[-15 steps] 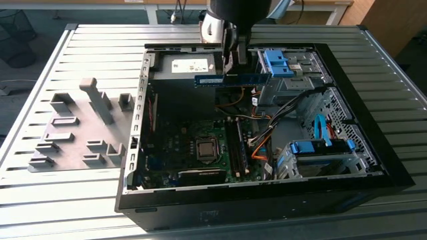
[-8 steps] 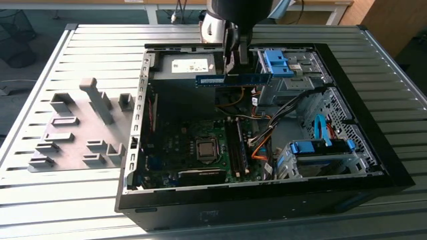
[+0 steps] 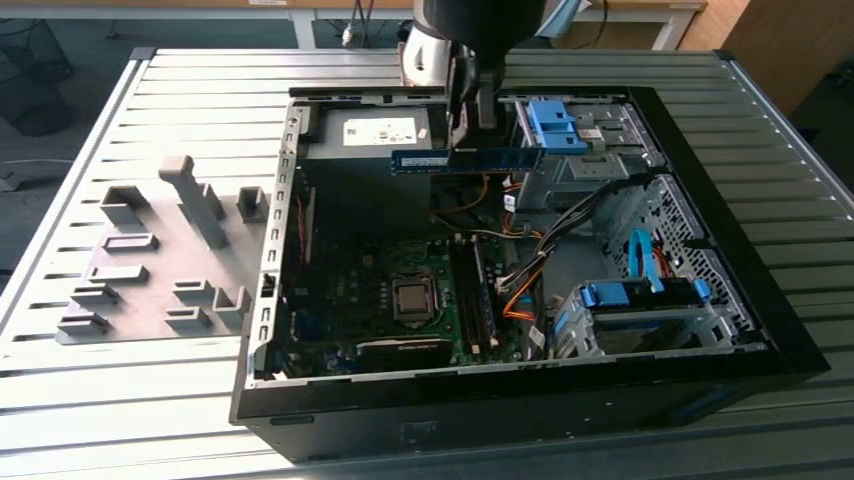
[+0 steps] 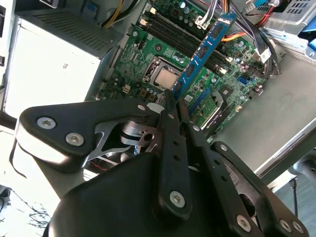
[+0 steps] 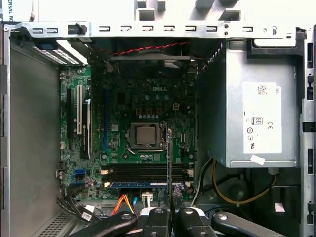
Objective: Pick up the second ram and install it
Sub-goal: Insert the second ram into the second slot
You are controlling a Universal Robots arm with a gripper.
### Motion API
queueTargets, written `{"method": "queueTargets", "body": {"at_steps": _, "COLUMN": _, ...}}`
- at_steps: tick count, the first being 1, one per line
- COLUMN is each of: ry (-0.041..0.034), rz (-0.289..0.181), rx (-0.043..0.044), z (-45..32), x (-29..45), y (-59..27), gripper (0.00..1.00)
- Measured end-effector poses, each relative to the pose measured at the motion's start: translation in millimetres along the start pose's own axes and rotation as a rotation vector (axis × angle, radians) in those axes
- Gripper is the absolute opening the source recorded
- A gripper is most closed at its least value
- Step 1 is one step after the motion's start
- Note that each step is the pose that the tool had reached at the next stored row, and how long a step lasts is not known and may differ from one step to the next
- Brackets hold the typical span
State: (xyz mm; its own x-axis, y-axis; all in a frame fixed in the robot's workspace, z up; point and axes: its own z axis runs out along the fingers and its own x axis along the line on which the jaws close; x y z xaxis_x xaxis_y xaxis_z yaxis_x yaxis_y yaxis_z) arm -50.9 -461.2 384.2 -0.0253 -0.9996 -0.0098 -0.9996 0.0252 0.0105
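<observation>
Above the open computer case, your gripper pinches the second ram near its middle, holding it clear over the motherboard, presumably for slot alignment

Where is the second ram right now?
The second ram is clamped in the gripper, held in the air above the open computer case, in front of the power supply in the exterior view.

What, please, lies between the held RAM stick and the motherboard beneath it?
Only open air: in the exterior view the second ram, clamped in the gripper, hangs above the motherboard.
</observation>
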Motion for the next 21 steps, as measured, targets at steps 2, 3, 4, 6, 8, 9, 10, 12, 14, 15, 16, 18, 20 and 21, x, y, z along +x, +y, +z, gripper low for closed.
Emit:
{"method": "queueTargets", "body": {"at_steps": 2, "ry": -0.0001, "rz": 0.009, "rx": 0.0002, "z": 0.2, "x": 0.0, "y": 0.0, "gripper": 0.14}}
{"method": "queueTargets", "body": {"at_steps": 3, "ry": -0.0001, "rz": 0.014, "rx": 0.0002, "z": 0.2, "x": 0.0, "y": 0.0, "gripper": 0.14}}
{"method": "queueTargets", "body": {"at_steps": 4, "ry": -0.0001, "rz": 0.021, "rx": 0.0003, "z": 0.3, "x": 0.0, "y": 0.0, "gripper": 0.14}}
{"method": "queueTargets", "body": {"at_steps": 6, "ry": 0.0000, "rz": 0.039, "rx": 0.0004, "z": 0.4, "x": 0.0, "y": 0.0, "gripper": 0.14}}
{"method": "queueTargets", "body": {"at_steps": 8, "ry": 0.0003, "rz": 0.061, "rx": 0.0007, "z": 0.6, "x": 0.0, "y": 0.0, "gripper": 0.14}}
{"method": "queueTargets", "body": {"at_steps": 9, "ry": 0.0003, "rz": 0.072, "rx": 0.0008, "z": 0.7, "x": 0.0, "y": 0.0, "gripper": 0.14}}
{"method": "queueTargets", "body": {"at_steps": 10, "ry": 0.0005, "rz": 0.085, "rx": 0.0009, "z": 0.8, "x": 0.0, "y": 0.0, "gripper": 0.14}}
{"method": "queueTargets", "body": {"at_steps": 12, "ry": 0.0005, "rz": 0.111, "rx": 0.0012, "z": 1.0, "x": 0.0, "y": 0.0, "gripper": 0.14}}
{"method": "queueTargets", "body": {"at_steps": 14, "ry": 0.0006, "rz": 0.140, "rx": 0.0014, "z": 1.2, "x": 0.0, "y": 0.0, "gripper": 0.14}}
{"method": "queueTargets", "body": {"at_steps": 15, "ry": 0.0005, "rz": 0.154, "rx": 0.0016, "z": 1.3, "x": 0.0, "y": 0.0, "gripper": 0.14}}
{"method": "queueTargets", "body": {"at_steps": 16, "ry": 0.0005, "rz": 0.168, "rx": 0.0018, "z": 1.4, "x": 0.0, "y": 0.0, "gripper": 0.14}}
{"method": "queueTargets", "body": {"at_steps": 18, "ry": 0.0004, "rz": 0.197, "rx": 0.0020, "z": 1.6, "x": 0.0, "y": 0.0, "gripper": 0.14}}
{"method": "queueTargets", "body": {"at_steps": 20, "ry": 0.0006, "rz": 0.228, "rx": 0.0024, "z": 1.9, "x": 0.0, "y": 0.0, "gripper": 0.14}}
{"method": "queueTargets", "body": {"at_steps": 21, "ry": 0.0007, "rz": 0.245, "rx": 0.0025, "z": 2.0, "x": 0.0, "y": 0.0, "gripper": 0.14}}
